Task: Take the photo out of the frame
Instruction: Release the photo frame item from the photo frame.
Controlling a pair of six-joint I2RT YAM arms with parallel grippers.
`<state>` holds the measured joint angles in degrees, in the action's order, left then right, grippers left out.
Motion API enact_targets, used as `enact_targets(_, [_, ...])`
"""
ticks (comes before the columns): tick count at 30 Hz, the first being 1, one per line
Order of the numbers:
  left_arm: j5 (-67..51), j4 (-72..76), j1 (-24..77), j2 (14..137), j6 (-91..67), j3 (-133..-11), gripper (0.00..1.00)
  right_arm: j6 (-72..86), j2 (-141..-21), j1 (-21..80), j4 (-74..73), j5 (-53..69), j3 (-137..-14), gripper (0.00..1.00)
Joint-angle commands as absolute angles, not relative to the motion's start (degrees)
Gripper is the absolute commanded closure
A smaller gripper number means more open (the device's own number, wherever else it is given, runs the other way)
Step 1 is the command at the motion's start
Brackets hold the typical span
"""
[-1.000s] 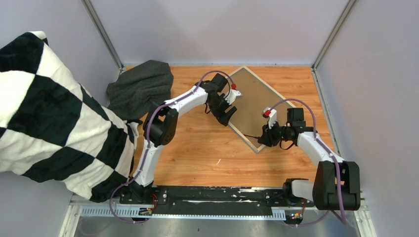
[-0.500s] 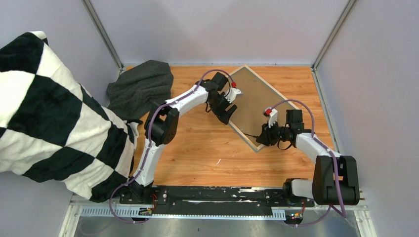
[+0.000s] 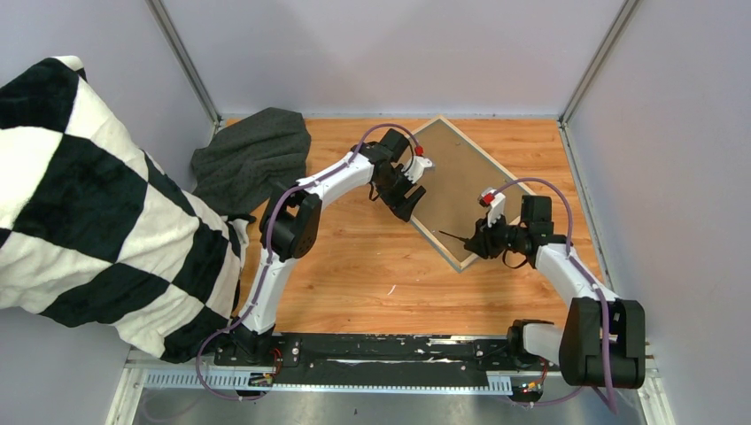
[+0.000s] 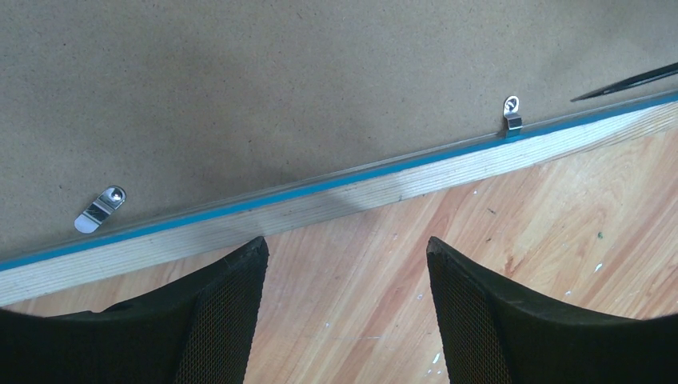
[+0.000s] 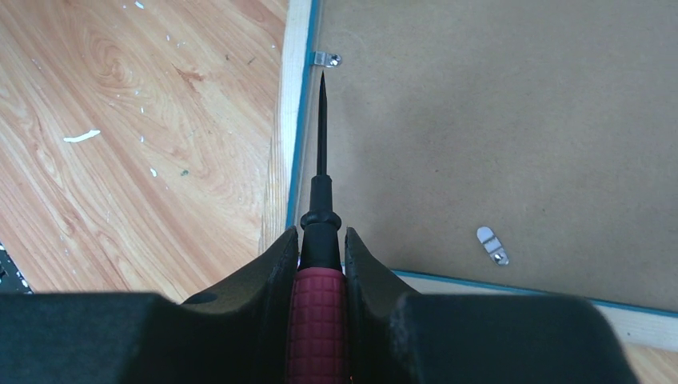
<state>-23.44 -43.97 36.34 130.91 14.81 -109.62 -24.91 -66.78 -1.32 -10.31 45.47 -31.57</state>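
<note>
While the frame [image 4: 360,190] lies face down toward the table's [image 3: 354,266] far right corner, only its brown backing board [image 3: 460,173] shows. The photo must be underneath, hidden. The right gripper [image 5: 321,240] is clamped on a red-handled screwdriver [image 5: 321,144], its tip just short of a metal retaining clip [image 5: 325,58] at the frame's edge. The left gripper [image 4: 345,252] hovers just outside the long edge, jaws apart, holding nothing. I'd say freeing the clips is the step in hand. Next the tip has to catch that clip and swing it off the board — gently, or it skids
</note>
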Motion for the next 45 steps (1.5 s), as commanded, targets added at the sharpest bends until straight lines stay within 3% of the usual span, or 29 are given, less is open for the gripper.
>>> enact_targets(1, [-23.98,-44.25,37.00,136.14,14.24,-108.87,0.25,-26.66,-66.57,-3.02,-12.51,46.37,-32.12,1.00])
enact_targets(14, [-24.77,-44.27,37.02,136.89,13.82,-109.22,0.25,-22.77,-75.31,-2.64,-6.46,49.21,-32.23,1.00])
enact_targets(45, [-25.53,-44.24,37.00,138.16,13.46,-109.41,0.27,-21.97,-76.95,-0.40,-4.45,49.39,-31.51,1.00])
